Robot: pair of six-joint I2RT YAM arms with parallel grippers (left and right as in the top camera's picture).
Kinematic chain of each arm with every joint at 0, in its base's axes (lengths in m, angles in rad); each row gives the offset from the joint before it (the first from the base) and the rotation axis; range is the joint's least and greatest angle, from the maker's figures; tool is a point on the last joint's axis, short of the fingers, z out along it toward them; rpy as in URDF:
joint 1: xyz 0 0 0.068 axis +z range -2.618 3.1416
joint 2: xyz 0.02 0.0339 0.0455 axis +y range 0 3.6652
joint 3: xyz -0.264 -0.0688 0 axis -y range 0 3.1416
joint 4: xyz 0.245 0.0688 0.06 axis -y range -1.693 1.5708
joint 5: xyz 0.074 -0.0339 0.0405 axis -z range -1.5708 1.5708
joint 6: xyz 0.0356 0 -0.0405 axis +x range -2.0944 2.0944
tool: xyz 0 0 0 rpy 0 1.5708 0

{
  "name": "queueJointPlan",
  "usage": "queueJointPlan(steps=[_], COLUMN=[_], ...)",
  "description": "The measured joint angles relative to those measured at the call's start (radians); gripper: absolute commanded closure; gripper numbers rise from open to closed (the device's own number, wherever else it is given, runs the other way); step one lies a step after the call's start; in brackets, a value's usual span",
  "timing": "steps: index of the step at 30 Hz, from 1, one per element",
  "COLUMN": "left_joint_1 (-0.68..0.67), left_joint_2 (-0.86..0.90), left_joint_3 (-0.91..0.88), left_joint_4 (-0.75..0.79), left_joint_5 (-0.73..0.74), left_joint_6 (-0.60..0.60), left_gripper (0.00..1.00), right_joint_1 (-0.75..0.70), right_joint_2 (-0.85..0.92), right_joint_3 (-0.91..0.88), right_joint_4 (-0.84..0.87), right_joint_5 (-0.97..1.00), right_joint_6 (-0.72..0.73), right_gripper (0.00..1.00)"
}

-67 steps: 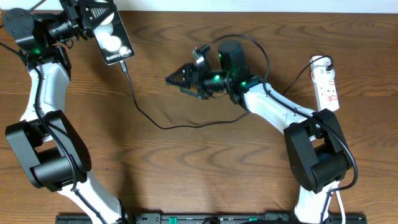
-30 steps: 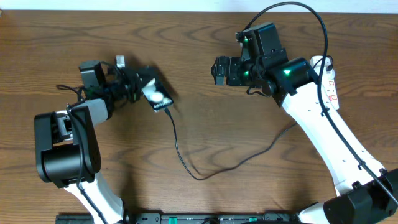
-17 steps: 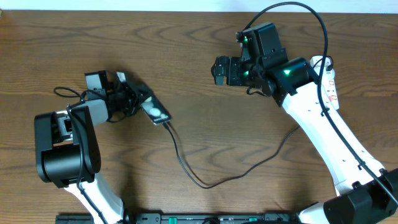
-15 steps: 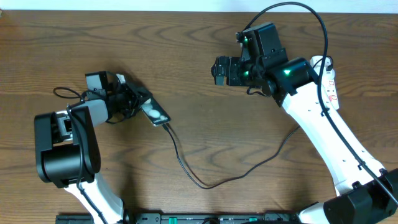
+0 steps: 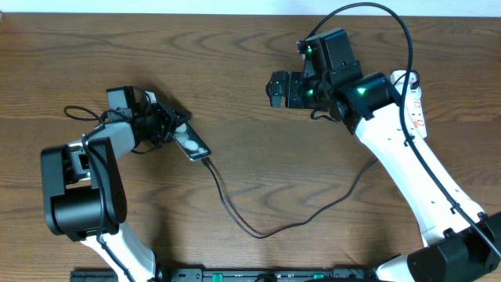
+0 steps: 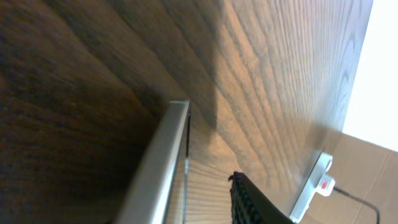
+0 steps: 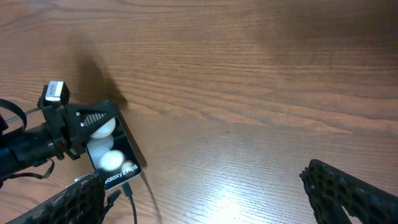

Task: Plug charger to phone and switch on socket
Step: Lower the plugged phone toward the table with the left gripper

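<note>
Our left gripper point(image 5: 174, 129) is opening at the far-left end of the phone point(image 5: 193, 145), at the left of the table point(image 5: 282, 149). The phone lies aslant with its screen up, showing two white spots. We cannot tell whether it touches the wood. In the left wrist view we see only its pale edge point(image 6: 158, 171) running along the tabletop.

Our right gripper point(image 5: 274, 88) hangs over the far middle of the table, well apart from the phone. In the right wrist view its jaws stand wide apart around bare wood, holding nothing point(image 7: 202, 177).

The charger point(image 5: 258, 233) meets the phone at its near-right end, and the right wrist view shows the plug tip point(image 7: 127, 191) against that edge. From there the cable loops toward the near side. It then climbs right and passes behind our right arm.

The socket point(image 5: 419, 98) lies at the far right, partly hidden by that arm. We cannot tell how its switch stands.
</note>
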Motion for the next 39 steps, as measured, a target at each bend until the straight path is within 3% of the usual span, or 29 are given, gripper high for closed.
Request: queueJointPlan(steps=[9, 14, 17, 39], left_joint_1=[0.001, 0.0, 0.0, -0.011], left_joint_2=[-0.008, -0.026, -0.036, -0.072], left_joint_3=[0.013, 0.023, 0.031, 0.061], left_joint_4=[-0.065, -0.111, -0.126, -0.285], left_joint_5=[0.001, 0.006, 0.009, -0.112], left_joint_6=[0.001, 0.002, 0.002, -0.006], left_gripper=[0.59, 0.28, 0.19, 0.1], right_joint_1=[0.0, 0.0, 0.0, 0.0], right_joint_2=[0.0, 0.0, 0.0, 0.0], right_joint_3=[0.0, 0.0, 0.0, 0.0], right_joint_4=[-0.001, -0.001, -0.001, -0.001], right_joint_5=[0.0, 0.0, 0.0, 0.0], right_joint_6=[0.0, 0.0, 0.0, 0.0], right_gripper=[0.01, 0.01, 0.01, 0.01])
